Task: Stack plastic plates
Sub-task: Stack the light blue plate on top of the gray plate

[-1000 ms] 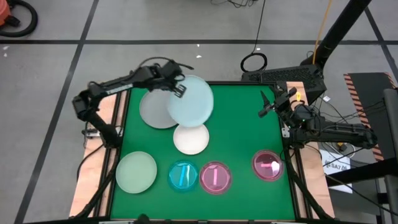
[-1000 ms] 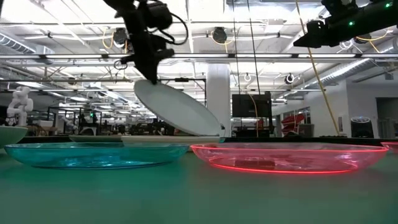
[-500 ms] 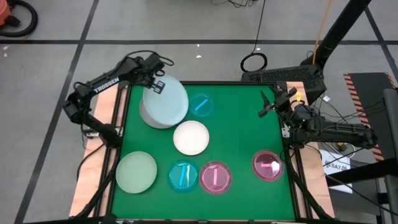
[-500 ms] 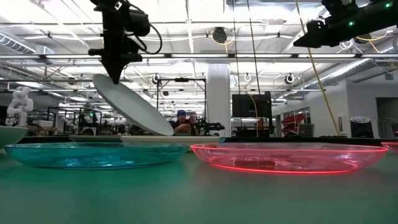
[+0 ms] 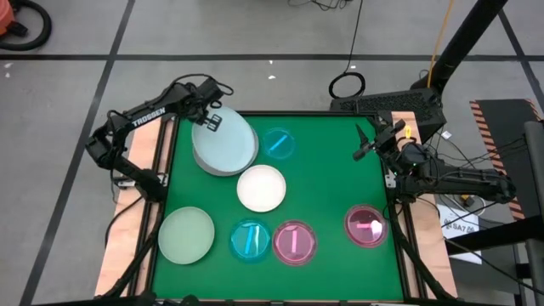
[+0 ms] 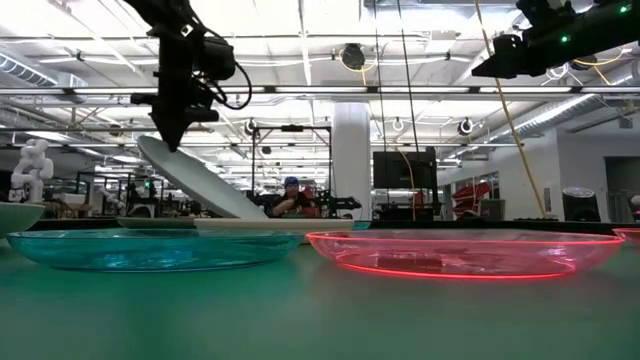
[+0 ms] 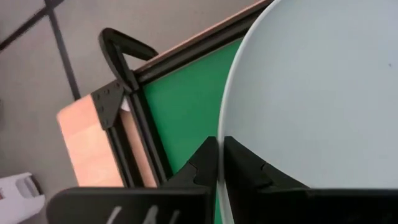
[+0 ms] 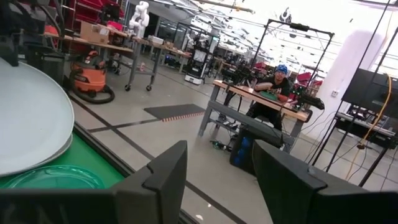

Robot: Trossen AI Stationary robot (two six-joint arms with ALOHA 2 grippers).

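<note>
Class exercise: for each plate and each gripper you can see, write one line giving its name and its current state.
Pale blue plate: tilted, rim pinched by left gripper, lower edge on grey plate.
Grey plate: flat, underneath.
White plate: flat, alone.
Green plate: flat, alone.
Small cyan plates: flat.
Pink plates: flat.
Right gripper: open, idle.

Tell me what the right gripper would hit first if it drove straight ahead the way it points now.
Probably nothing on the table: the right gripper, open at the table's right edge, faces out over open floor, so the way looks free, though depth is unclear.

Pale blue plate [image 7: 317, 93] rim pinched in left hand [image 7: 219, 163], over green table [image 7: 177, 106], wooden edge [image 7: 87, 140]
</note>
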